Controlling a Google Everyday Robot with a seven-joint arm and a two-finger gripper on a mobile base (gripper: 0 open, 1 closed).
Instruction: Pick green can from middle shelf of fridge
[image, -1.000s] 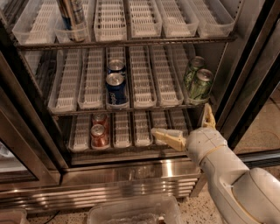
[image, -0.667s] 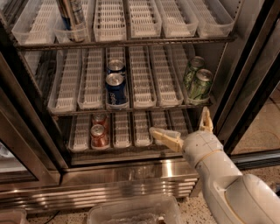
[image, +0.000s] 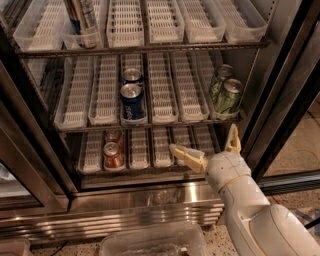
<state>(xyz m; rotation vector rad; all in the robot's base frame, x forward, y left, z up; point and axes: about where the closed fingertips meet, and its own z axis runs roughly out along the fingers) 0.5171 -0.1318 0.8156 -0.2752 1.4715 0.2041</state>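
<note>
The fridge (image: 150, 205) stands open before me with several wire racks of white lanes. On the middle shelf (image: 165, 95), two green cans stand in the rightmost lane: the front one (image: 229, 98) and one (image: 219, 80) behind it. Two blue cans (image: 132, 100) stand in a centre lane. My gripper (image: 205, 144) is open, below and a little left of the front green can, in front of the lower shelf. One finger (image: 186, 155) points left and the other (image: 232, 139) points up toward the can. It holds nothing.
Two red cans (image: 113, 154) stand on the lower shelf at the left. A tall can (image: 82, 17) stands on the top shelf. The dark door frame (image: 280, 100) is close on the right. A clear plastic bin (image: 150, 242) lies on the floor below.
My gripper has shifted slightly left and down; its fingers stay spread. The cans have not moved.
</note>
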